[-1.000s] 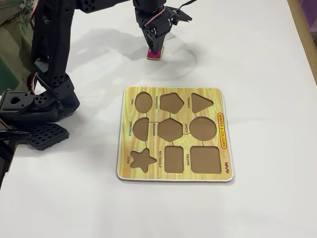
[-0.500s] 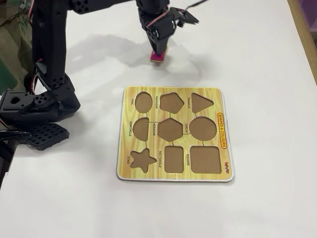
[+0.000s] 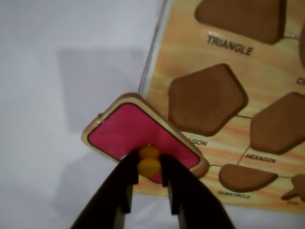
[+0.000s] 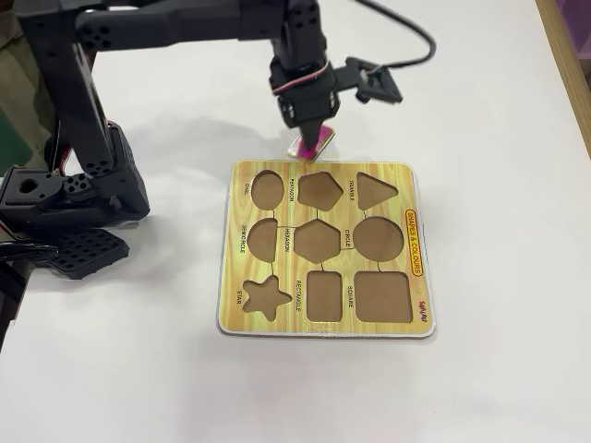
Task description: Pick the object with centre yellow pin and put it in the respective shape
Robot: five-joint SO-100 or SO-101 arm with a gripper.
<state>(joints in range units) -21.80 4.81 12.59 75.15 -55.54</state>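
A white table carries everything in the fixed view. The black arm rises from its base at the left edge of that view and reaches across the top of the picture to the far side of the shape board.

The yellow wood-grain shape board lies flat near the middle of the table, with brown cutouts in three rows. In the fixed view the rectangle cutout sits in the near row, between the star cutout on its left and the wider square cutout on its right. The wrist view shows the far part of the board: the triangle cutout, the pentagon cutout and part of the hexagon cutout.

The claw hangs just past the board's far edge in the fixed view. Its two dark fingers are closed on the round yellow knob of the pink rectangular piece, gripping it from both sides. The piece is tilted, lifted clear of the table, with one corner overlapping the board's edge beside the pentagon cutout in the wrist view. It is well apart from the rectangle cutout, which lies on the opposite, near side of the board.
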